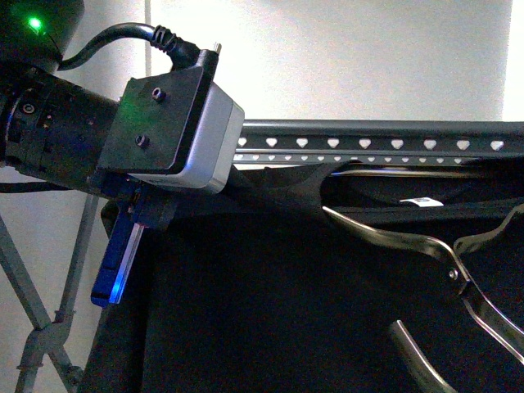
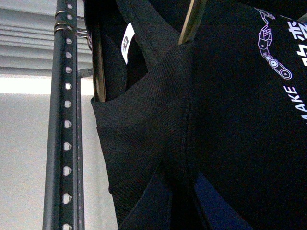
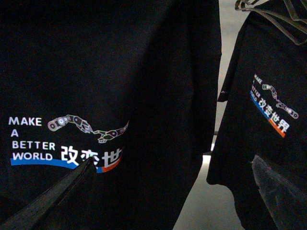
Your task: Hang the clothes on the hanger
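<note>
The clothes [image 1: 270, 311], a black T-shirt, hang just below a dark grey rail with a row of heart-shaped holes. The hanger, a chrome wire frame [image 1: 393, 233], runs inside the shirt's neck. My left gripper [image 2: 177, 203] is shut on the ribbed collar [image 2: 158, 110], close beside the rail [image 2: 64, 120]; a white neck label [image 2: 127, 42] shows. In the right wrist view, my right gripper [image 3: 172, 191] stands open in front of the shirt's printed chest [image 3: 67, 139], holding nothing.
A second black T-shirt [image 3: 268, 105] with the same print hangs beside the first on a wire hook [image 3: 268, 9]. Crossed grey rack legs [image 1: 41, 319] stand at the lower left. A pale wall [image 1: 368, 57] lies behind the rail.
</note>
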